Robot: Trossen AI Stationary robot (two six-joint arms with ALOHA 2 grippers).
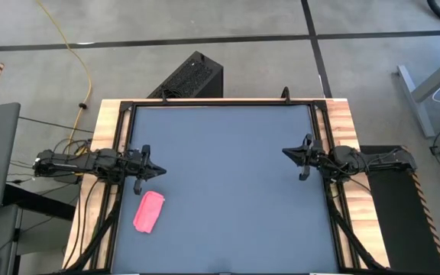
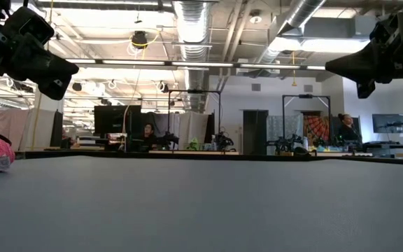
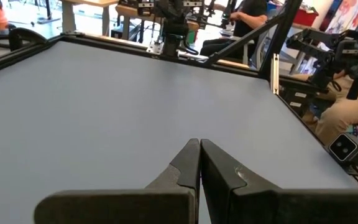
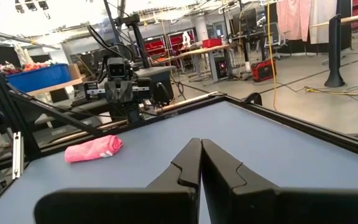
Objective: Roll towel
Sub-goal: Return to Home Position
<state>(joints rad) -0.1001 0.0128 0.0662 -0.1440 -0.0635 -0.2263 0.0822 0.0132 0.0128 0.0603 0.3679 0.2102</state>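
- Overhead, one small bright pink soft fabric towel (image 1: 149, 211), bundled into a short roll, lies on the dark grey rectangular table top (image 1: 228, 191). It sits at about 8 o'clock from the centre, near the left edge, with nothing over it.
- Two dark arms show, one at each side. The left gripper (image 1: 157, 173) hangs at 9 o'clock, near the towel but apart from it. The right gripper (image 1: 289, 153) hangs at 3 o'clock, well apart from the towel.
- Each wrist view shows its own two fingers pressed tip to tip, clenched on nothing.
- The left wrist view shows only bare table and the far edge, with no towel. The right wrist view shows the towel lying across the table beneath the left arm (image 4: 120, 78).
- The low view catches only one end of the towel at its border, with both grippers raised clear of the surface.
- Off the table at 11 o'clock, one black ribbed box (image 1: 189, 76) sits on the floor, and one yellow cable (image 1: 79, 61) trails at 10 o'clock.
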